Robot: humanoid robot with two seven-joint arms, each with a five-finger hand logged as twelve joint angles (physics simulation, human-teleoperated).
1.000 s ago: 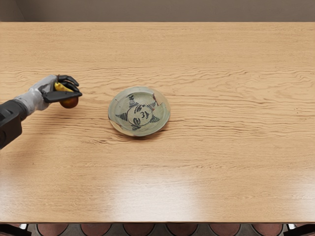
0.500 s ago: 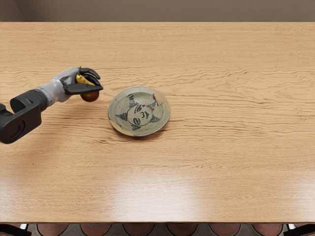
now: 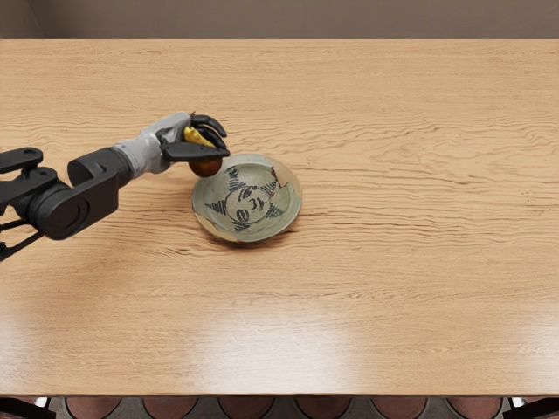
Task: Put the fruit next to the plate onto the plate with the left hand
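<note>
Fruit [image 3: 204,163] — in left hand [image 3: 194,145] — at plate [image 3: 247,197] rim

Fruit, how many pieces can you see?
1. The fruit is gripped in the left hand, at the plate's upper-left rim. None looks hidden.
</note>
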